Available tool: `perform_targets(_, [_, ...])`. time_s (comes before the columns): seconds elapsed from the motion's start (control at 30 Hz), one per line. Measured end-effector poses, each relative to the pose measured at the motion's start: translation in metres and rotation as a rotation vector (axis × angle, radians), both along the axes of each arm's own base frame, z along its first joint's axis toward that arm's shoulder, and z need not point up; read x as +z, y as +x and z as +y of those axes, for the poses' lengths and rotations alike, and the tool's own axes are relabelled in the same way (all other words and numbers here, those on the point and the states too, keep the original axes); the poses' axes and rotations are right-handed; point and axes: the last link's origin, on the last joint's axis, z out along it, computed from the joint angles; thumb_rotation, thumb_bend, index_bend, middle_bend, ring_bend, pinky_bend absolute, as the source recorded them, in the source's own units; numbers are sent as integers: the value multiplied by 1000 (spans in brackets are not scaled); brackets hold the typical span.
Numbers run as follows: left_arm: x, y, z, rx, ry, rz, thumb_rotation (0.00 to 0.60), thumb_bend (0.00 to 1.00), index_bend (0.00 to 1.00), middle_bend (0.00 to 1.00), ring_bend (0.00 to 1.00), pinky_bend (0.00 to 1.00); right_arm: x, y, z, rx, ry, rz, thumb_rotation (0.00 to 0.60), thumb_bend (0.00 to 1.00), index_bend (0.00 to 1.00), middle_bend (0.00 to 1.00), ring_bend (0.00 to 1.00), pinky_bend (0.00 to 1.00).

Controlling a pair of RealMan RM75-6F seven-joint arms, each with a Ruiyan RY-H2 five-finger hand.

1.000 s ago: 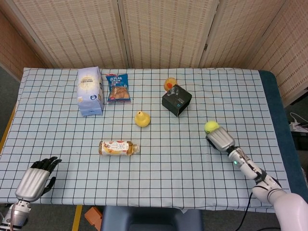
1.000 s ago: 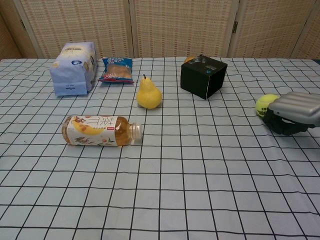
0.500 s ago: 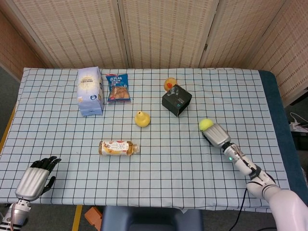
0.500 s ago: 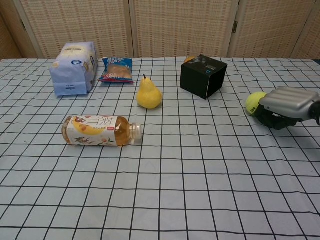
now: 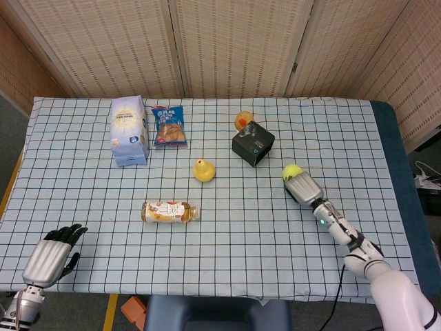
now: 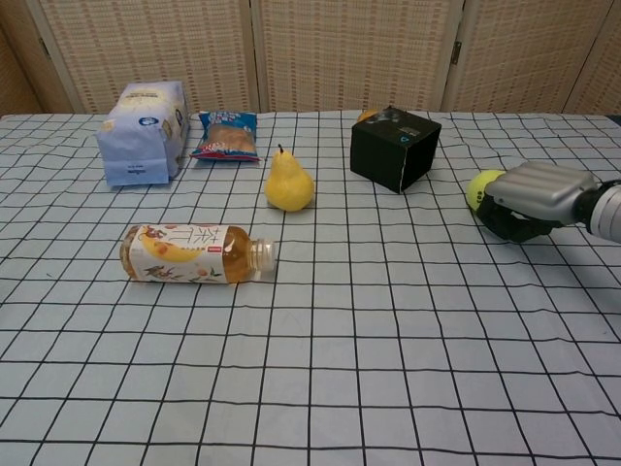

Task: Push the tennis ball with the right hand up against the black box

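On the counter [image 5: 62, 172], covered by a checked cloth: one tennis ball [image 5: 291, 172], one black box [image 5: 253, 143], one pear [image 5: 203, 170], one bottle [image 5: 169, 212] lying on its side, one pale blue bag [image 5: 129, 130], one snack packet [image 5: 169, 126], one orange fruit [image 5: 243, 121] half hidden behind the box. Two robot hands in view.

Right robot hand [image 5: 304, 189]: low on the counter, back of hand up, fingers curled under the palm, nothing enclosed. Tennis ball touching the front of the hand, on the side facing the black box. In the chest view, ball [image 6: 482, 189] visible at the left edge of the right robot hand [image 6: 529, 199], partly tucked against the dark fingers [image 6: 505, 218].

Ball near the black box [image 6: 393, 147] but apart from it; a strip of bare cloth visible between the two in both views. Box ahead of the right robot hand and toward the left robot hand's side, turned corner-on.

Pear [image 6: 288, 181] farther along that side of the right robot hand, beyond the box. Bottle [image 6: 194, 254] beyond the pear and nearer the counter's front edge. Bag [image 6: 144, 130] and packet [image 6: 227, 135] well apart from the right robot hand, toward the far left corner.

Left robot hand [image 5: 50, 258]: at the near left edge of the counter, well apart from every item, fingers partly open, holding nothing.
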Motion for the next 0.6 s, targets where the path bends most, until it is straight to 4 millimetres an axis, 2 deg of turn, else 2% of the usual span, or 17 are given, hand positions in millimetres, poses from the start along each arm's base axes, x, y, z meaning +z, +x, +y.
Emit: perform_targets(0.6, [3, -3, 4, 19, 27, 8, 600, 466, 204, 181, 214, 306, -9, 20, -23, 4, -2, 7, 600, 891, 1000, 914, 920, 828])
